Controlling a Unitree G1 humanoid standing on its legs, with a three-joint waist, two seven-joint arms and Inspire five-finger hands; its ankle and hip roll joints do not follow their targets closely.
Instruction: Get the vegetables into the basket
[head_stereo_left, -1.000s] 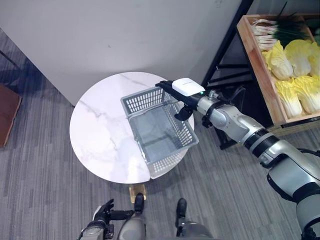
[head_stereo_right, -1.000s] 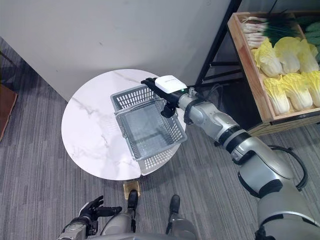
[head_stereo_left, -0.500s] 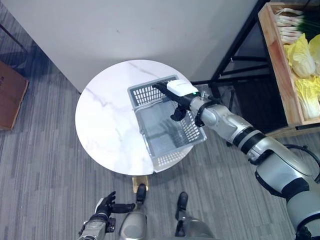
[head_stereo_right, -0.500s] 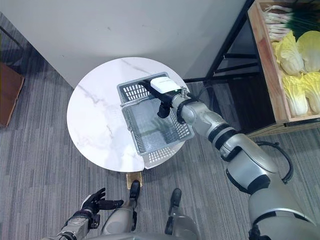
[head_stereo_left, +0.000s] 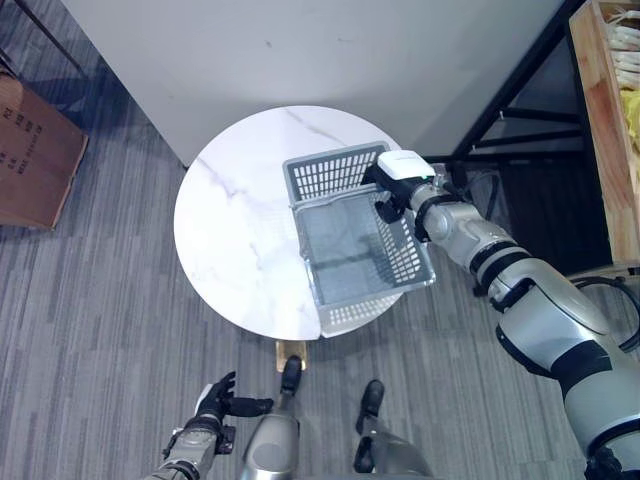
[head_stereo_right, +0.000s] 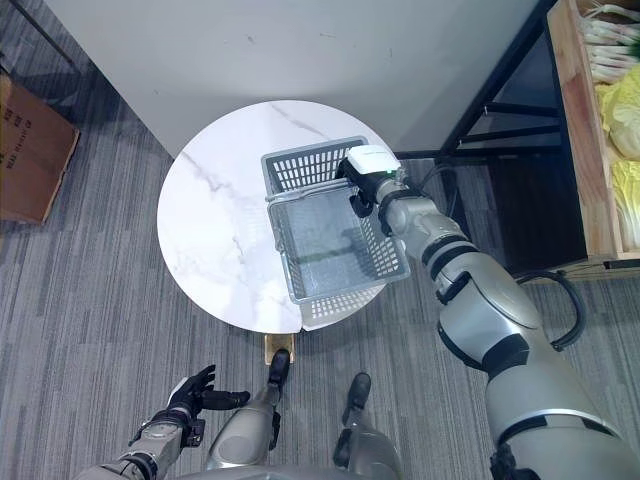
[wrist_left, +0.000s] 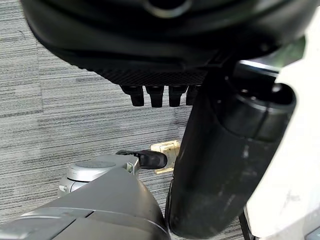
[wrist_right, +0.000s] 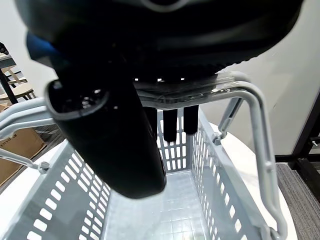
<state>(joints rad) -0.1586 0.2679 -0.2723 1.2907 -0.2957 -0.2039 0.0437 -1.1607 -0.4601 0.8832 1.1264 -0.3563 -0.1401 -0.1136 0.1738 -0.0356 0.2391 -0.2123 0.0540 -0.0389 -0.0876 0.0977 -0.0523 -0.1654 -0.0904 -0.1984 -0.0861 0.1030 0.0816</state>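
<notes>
Left eye view: round marble table (head_stereo_left: 230, 230) stands against a grey wall, with carpet open to its left and near side. Grey basket (head_stereo_left: 355, 245) sits on the table's right half, its near right corner overhanging the rim. It holds no vegetables. Cardboard box (head_stereo_left: 35, 150) sits on the floor far left, well apart from the table. Black rack frame (head_stereo_left: 520, 100) stands just right of the table, and beyond it a wooden crate (head_stereo_right: 580, 150) holds the vegetables (head_stereo_right: 620, 100), pale cabbages and spring onions at the frame's right edge, well apart from the basket.

Right hand (head_stereo_left: 395, 180) reaches in from the right, arm stretched across, set on the basket's far right rim. In the right wrist view the fingers (wrist_right: 170, 122) hook down over the raised handle (wrist_right: 260, 130) and the thumb (wrist_right: 110, 145) curls beneath, as the hand closes around the handle. Left hand (head_stereo_left: 215, 400) hangs at about table height, fingers spread and relaxed, holding nothing.

Against the frame half a second back the whole picture has shifted, so the camera moved. The right hand is still at the basket's far right corner.
</notes>
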